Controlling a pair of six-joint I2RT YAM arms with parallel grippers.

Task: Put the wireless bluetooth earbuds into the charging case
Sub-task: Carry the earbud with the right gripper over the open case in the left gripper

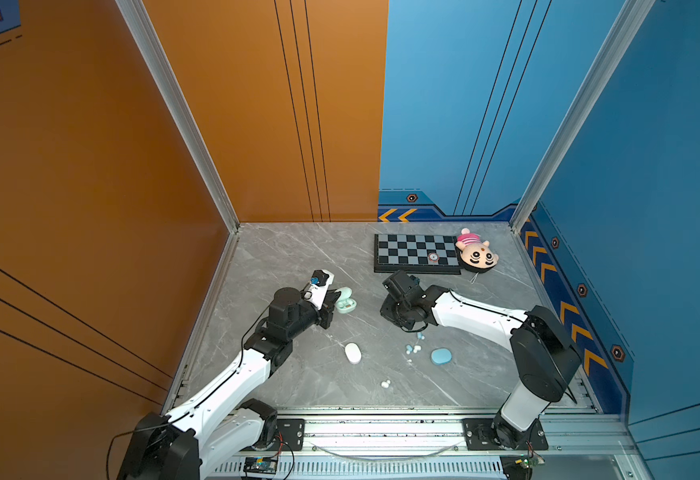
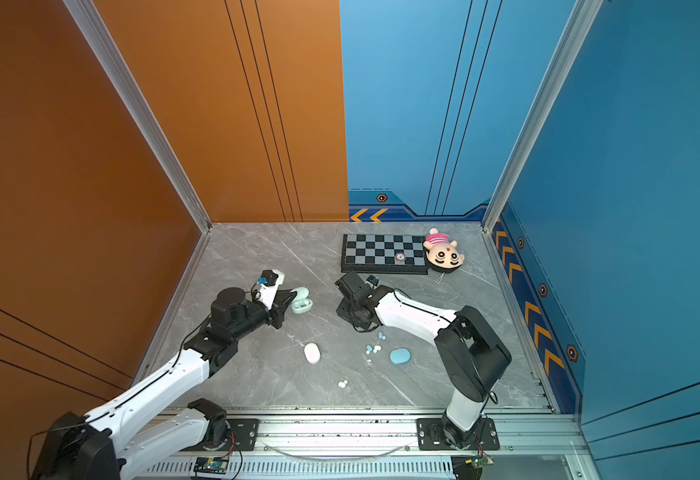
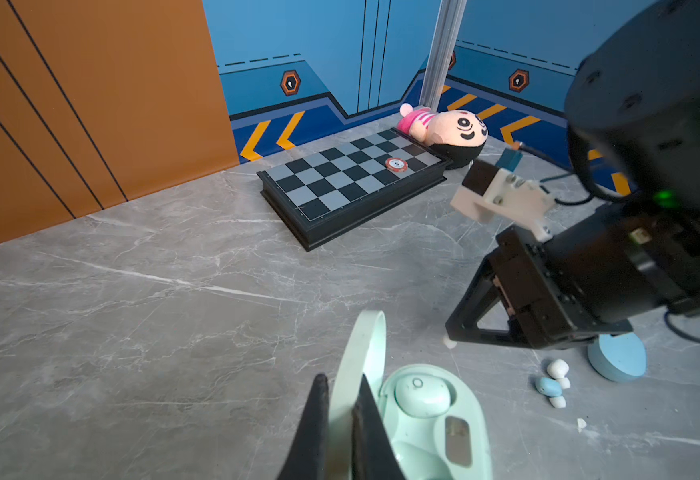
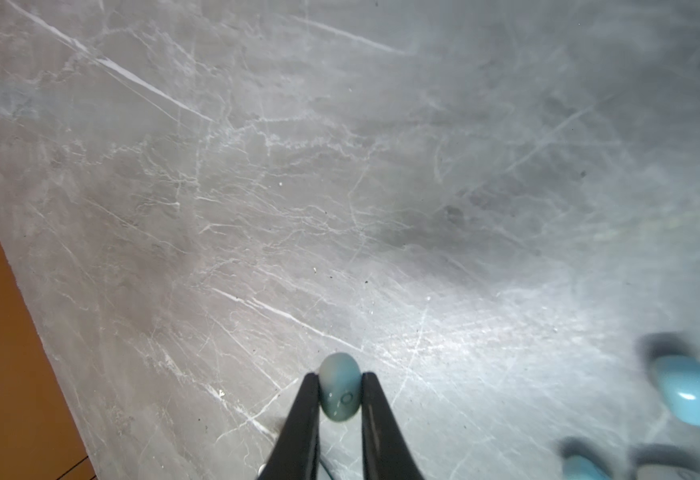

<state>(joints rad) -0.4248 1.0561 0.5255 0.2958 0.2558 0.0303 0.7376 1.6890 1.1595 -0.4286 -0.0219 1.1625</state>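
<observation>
Mint-green plastic sits in both our tools. Our right tool [image 4: 340,376] is pinched shut on a mint bud [image 4: 340,392], off to the side of the open mint case [image 1: 345,303] and not yet over it. Our left tool [image 3: 342,380] is clamped on that case's raised lid [image 3: 360,345], and the base hangs in the air.

To do this step well, we judge that the bud should travel over the vacant well beside the seated bud [image 3: 421,392]. We would turn it to mirror its partner, lower it straight, and let go only once it sits. The left tool must hold the lid firm so the base cannot swing.

Cases, three: the mint one open, a white case [image 1: 353,353] and a blue case [image 1: 441,356] both closed. Mint buds, two: one gripped, one seated. White buds [image 1: 385,383], two, lying together. Blue buds [image 3: 547,386] lie in a loose cluster near the blue case. We make out at least two, with pale bits among them too small to sort. One chessboard [image 1: 416,249], one chip [image 1: 434,257] on it, and one plush doll [image 1: 477,253].
</observation>
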